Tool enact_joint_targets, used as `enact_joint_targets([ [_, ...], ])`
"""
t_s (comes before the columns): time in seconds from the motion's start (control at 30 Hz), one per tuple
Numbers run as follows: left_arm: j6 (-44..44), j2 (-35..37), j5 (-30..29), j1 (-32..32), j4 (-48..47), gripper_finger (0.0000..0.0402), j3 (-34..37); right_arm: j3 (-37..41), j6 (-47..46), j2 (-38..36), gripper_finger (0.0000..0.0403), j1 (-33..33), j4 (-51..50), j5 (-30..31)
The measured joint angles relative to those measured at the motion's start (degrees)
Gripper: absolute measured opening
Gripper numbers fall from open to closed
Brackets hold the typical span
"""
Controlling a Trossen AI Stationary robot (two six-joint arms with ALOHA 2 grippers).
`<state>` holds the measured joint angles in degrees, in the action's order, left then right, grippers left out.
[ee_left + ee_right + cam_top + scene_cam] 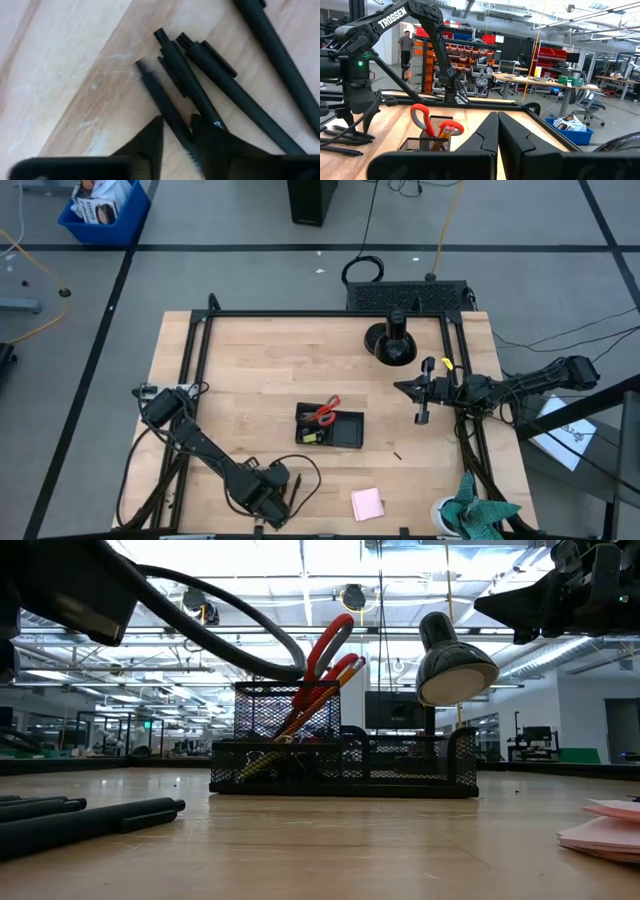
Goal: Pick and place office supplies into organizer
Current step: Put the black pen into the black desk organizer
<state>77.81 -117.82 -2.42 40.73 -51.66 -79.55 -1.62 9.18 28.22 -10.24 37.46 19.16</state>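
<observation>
Several dark pens (235, 95) lie side by side on the wood near the table's near edge. My left gripper (177, 120) points down over them and is closing on one thin pen (155, 90). The black organizer (345, 430) stands mid-table. Red-handled scissors (326, 410) and orange pencils (320, 690) stand in its mesh cup. A pink sticky-note pad (367, 503) lies flat near the front edge. My right gripper (497, 130) is shut on nothing and hangs level above the table's right side. My left gripper has the thin pen's barrel (170, 112) between its two fingers, some way back from the pen's end. The fingers come from above, pointing down, and lie across the pen. The pen lies flat on the table beside the other pens.
A round black stand with a post (390, 340) sits at the far right of the table. A teal cloth (480, 515) lies at the near right corner. The black frame rails (200, 350) run along the table's edges. Bare wood lies between the pens and the organizer.
</observation>
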Motion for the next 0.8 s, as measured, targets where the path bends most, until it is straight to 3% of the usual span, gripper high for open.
enact_joint_targets([
  [0.27, -3.4, 0.0, -0.4, 0.4, 0.8, 0.0019, 0.1, 0.0, -0.1, 0.0, 0.0000, 0.0, 0.0, 0.0],
  [0.37, -4.1, 0.0, -0.8, 0.4, 0.8, 0.0024, 0.1, 0.0, -0.4, 0.0, 0.0000, 0.0, 0.0, 0.0],
  [0.6, -8.8, 0.0, -2.8, 0.2, 0.8, 0.0080, 0.2, 0.0, -0.6, 0.0, 0.0000, 0.0, 0.0, 0.0],
  [0.8, -13.3, -0.1, -7.2, 0.5, 0.4, 0.0019, 0.2, 0.0, -0.6, 0.0, 0.0000, 0.0, 0.0, 0.0],
])
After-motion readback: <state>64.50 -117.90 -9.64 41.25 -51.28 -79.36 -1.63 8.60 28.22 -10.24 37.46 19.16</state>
